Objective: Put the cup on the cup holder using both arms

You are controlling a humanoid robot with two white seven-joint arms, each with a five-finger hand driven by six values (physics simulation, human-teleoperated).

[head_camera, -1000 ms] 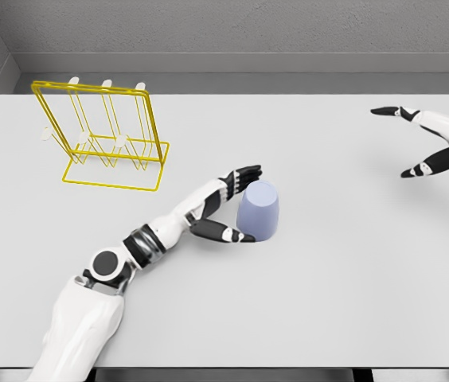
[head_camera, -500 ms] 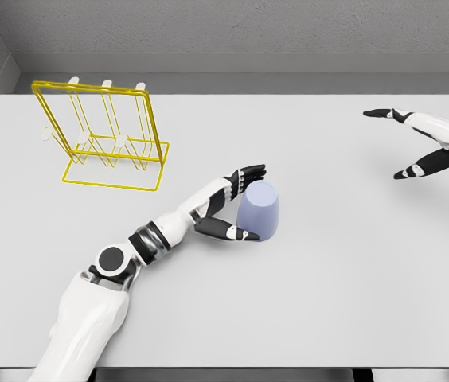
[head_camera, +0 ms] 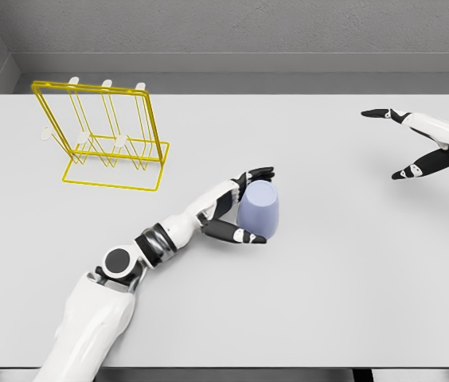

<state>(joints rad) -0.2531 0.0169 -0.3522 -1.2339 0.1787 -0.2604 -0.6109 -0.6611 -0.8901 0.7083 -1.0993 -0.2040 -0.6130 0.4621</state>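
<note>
Locate the cup [head_camera: 258,210] near the centre of the white table [head_camera: 328,278]. It is a pale lavender tumbler standing mouth down, its wider end on the tabletop and its narrower closed base on top.

Check the left hand [head_camera: 236,208] first. Its arm enters from the lower left and runs toward 2 o'clock. The hand lies against the cup's left side, at the cup's 9 o'clock. The dark fingers [head_camera: 258,173] reach past the cup's upper edge at about 12 o'clock, and the thumb [head_camera: 240,234] crosses the cup's lower side at about 7 o'clock. The hand is cupped around the tumbler with finger and thumb on opposite sides. You cannot tell from this view whether the grip is firm. The cup's mouth rests on the table.

Check the right hand [head_camera: 419,143] next. It hovers at the right edge of the view, at roughly 2 o'clock from the cup and well apart from it. Its fingers are spread wide and it holds nothing.

Find the cup holder [head_camera: 101,135], a yellow wire rack with white-tipped pegs, at 10 o'clock from the cup, standing upright on the table.
</note>
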